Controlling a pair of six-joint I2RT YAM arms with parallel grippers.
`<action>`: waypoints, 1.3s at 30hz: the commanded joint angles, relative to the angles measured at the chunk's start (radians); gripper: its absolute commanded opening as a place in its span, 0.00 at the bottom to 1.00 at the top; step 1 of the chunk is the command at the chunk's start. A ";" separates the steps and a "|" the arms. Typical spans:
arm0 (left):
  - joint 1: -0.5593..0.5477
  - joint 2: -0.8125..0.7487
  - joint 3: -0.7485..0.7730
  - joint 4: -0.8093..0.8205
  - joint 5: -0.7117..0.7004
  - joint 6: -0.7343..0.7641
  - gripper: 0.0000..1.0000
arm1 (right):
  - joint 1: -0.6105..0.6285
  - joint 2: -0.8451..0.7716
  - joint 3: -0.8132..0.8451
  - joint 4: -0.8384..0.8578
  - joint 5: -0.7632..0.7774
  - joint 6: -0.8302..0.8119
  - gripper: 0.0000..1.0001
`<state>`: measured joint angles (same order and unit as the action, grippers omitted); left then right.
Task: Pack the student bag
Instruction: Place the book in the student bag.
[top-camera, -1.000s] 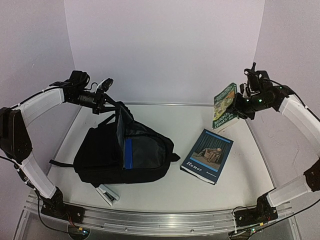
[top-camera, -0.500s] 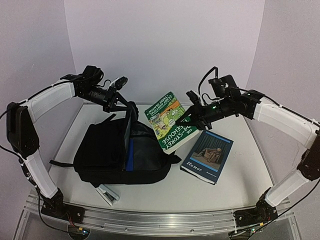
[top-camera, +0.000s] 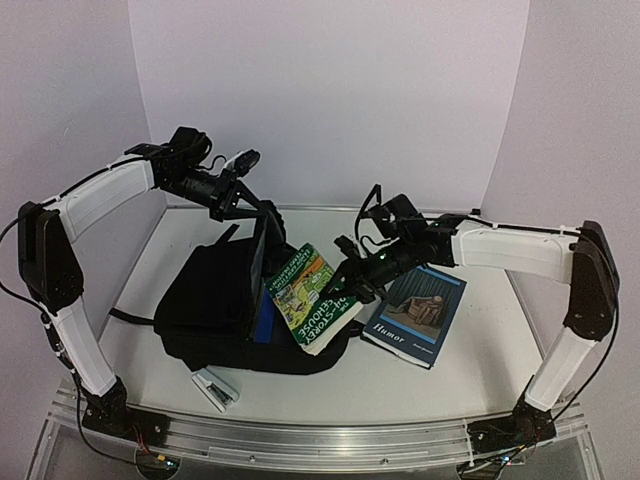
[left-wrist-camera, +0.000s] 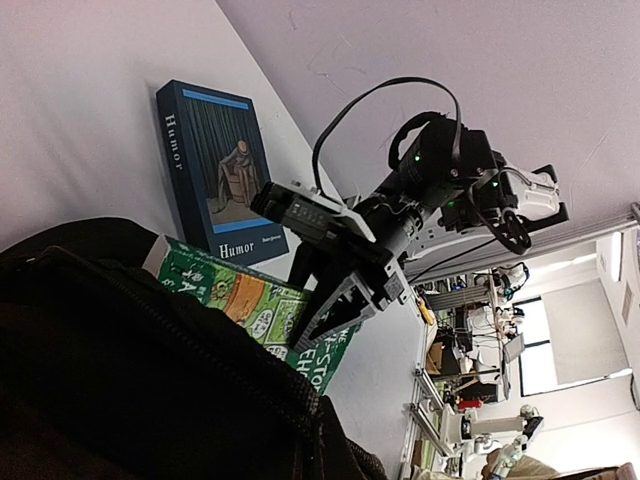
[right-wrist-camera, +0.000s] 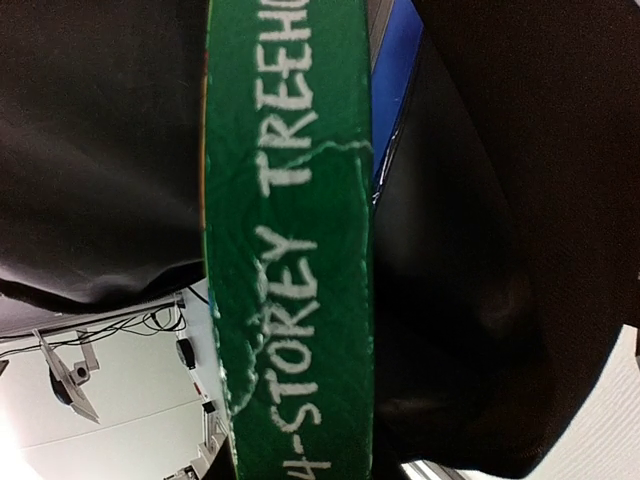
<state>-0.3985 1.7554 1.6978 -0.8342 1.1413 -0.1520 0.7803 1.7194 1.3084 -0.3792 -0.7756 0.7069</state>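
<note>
The large black fabric backpack (top-camera: 205, 300) lay on the white desk (top-camera: 470, 350), left of centre. I judged it soft and saggy, so my left fingers (top-camera: 246, 204), closed tight, pinched its flap edge upright. My right fingers (top-camera: 347, 277) gripped a stiff green paperback book (top-camera: 305, 298) at its mouth.

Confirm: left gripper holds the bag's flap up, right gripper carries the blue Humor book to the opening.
Wrong book: the right gripper carries the green Treehouse book to the student bag; the Humor book lies on the table. See top external view.
</note>
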 joint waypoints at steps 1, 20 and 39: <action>0.001 -0.015 0.069 0.026 0.077 0.045 0.00 | 0.016 0.032 0.000 0.256 -0.008 0.112 0.00; 0.001 -0.024 0.067 -0.017 0.105 0.098 0.00 | 0.053 0.242 0.030 0.884 0.056 0.592 0.00; 0.001 -0.044 0.074 0.057 0.087 0.033 0.00 | 0.165 0.548 0.184 1.047 0.242 0.619 0.00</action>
<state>-0.3920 1.7554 1.7016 -0.8683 1.1500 -0.1052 0.9243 2.2375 1.3979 0.5755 -0.6338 1.3536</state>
